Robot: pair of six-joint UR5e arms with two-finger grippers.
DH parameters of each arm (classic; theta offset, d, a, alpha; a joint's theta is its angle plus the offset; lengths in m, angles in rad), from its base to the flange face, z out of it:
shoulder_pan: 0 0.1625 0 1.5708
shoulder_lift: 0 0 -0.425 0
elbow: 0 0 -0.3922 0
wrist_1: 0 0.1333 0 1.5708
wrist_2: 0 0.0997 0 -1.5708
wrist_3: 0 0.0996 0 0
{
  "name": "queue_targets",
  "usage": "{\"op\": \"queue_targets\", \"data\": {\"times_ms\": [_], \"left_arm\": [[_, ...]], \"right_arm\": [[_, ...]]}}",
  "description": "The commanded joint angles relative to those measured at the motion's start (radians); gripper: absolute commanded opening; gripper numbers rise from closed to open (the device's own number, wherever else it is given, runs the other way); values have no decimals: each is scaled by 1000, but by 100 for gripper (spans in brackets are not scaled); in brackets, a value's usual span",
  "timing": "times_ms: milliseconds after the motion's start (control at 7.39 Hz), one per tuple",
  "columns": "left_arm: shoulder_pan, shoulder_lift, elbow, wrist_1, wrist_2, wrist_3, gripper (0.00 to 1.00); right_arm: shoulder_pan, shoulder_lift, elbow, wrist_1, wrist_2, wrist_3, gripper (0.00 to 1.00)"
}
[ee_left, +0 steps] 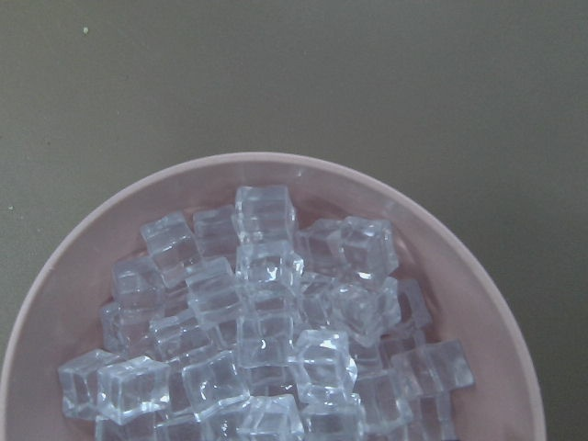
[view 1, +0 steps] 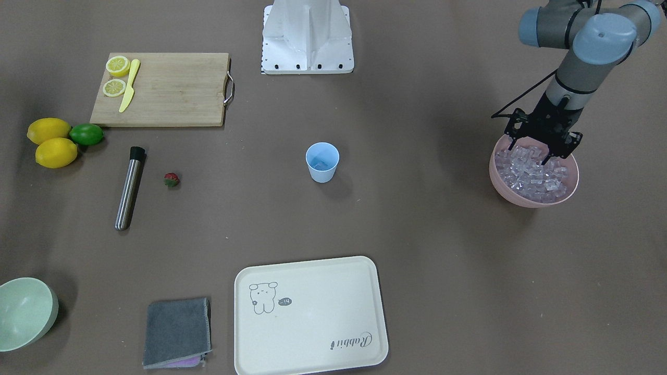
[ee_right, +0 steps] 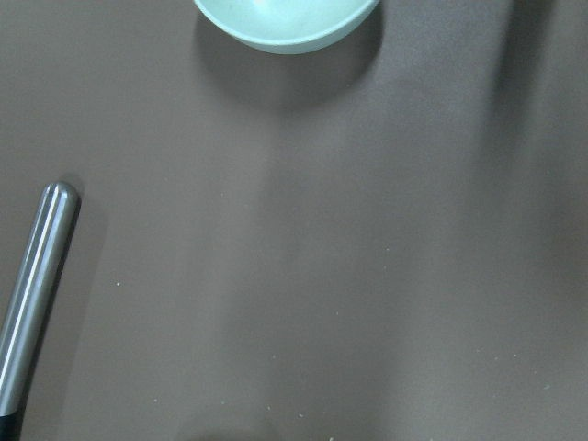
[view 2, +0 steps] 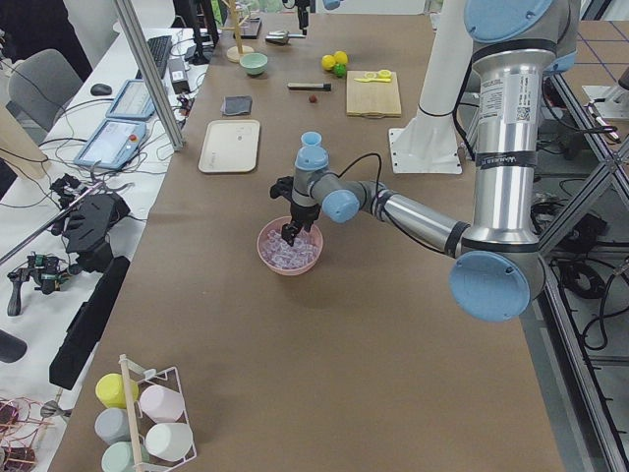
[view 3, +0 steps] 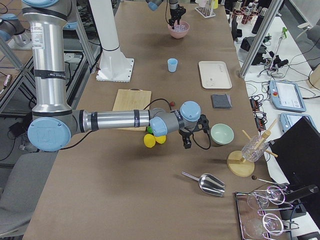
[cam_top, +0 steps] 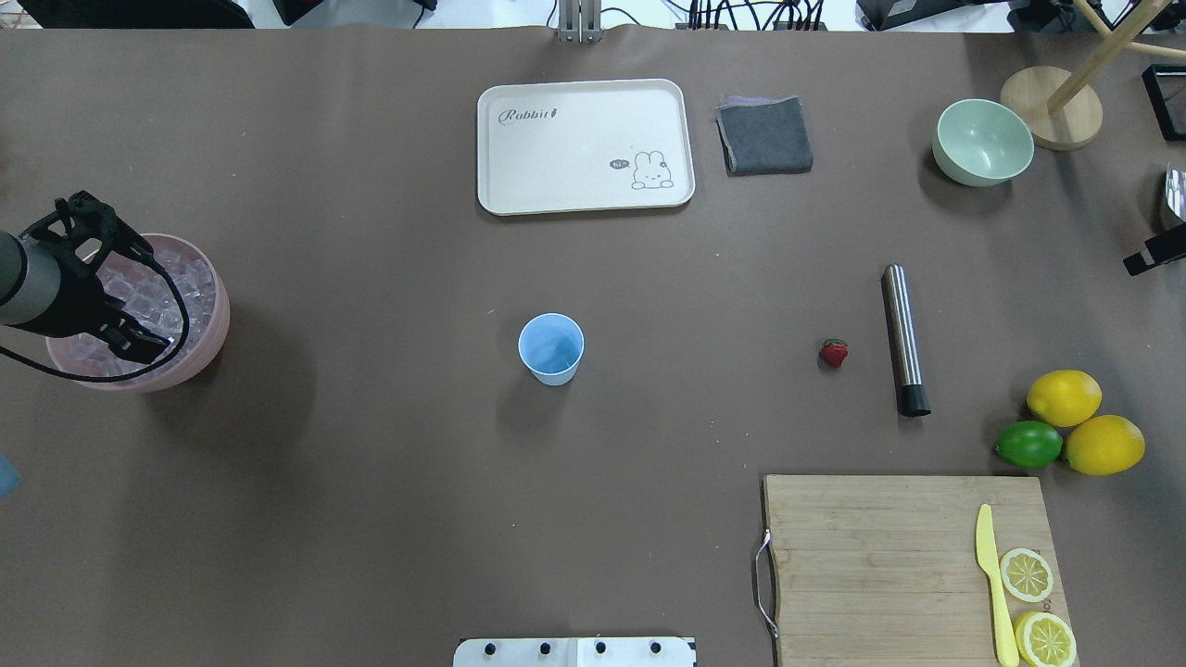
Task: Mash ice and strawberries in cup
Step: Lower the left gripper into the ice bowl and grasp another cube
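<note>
0 of 3 steps confirmed done, far as I can see. Status: cup [view 1: 322,161] is upright mid counter [view 1: 443,234], well apart from everything else. Something pale glints at its bottom, could be a cube, can't tell. All visible ice [view 1: 531,177] is heaped in pink bowl [view 1: 516,198] at the counter end on robot's L side. On the R side, strawberry [view 1: 171,179] lies on bare counter near steel rod [view 1: 129,187], not touching it. Steel rod lies flat, nothing holding it.

L tool [view 1: 542,148]: over the pink bowl, jaws spread, tips down at the ice heap. Released, nothing between jaws that I can make out. L wrist cam shows only cubes + bowl rim, no jaws in frame, so can't confirm contact. My read: step in hand = ice pick.

R tool [view 3: 188,142]: hangs above counter between steel rod and green bowl [view 3: 222,142]. Seen properly only from the side cam, so can't tell if released or clenched. R wrist cam shows rod end + green bowl edge, no jaws.

Left to do, as I judge it: ice -> cup, strawberry -> cup, then grab rod + mash. So early, first quarter at best. Risk: cubes look slick + small, so a wide-open tool may grab several or none.
</note>
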Motion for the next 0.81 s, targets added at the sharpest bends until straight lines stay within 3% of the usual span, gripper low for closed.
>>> {"op": "queue_targets", "data": {"times_ms": [0, 406, 677], "left_arm": [[3, -9, 19, -1, -1, -3, 71], [4, -15, 30, -1, -1, -23, 69], [15, -16, 30, -1, -1, -52, 60]], "right_arm": [[1, 0, 0, 0, 1, 1, 100], [0, 0, -2, -2, 3, 4, 100], [1, 0, -2, -3, 4, 4, 100]]}}
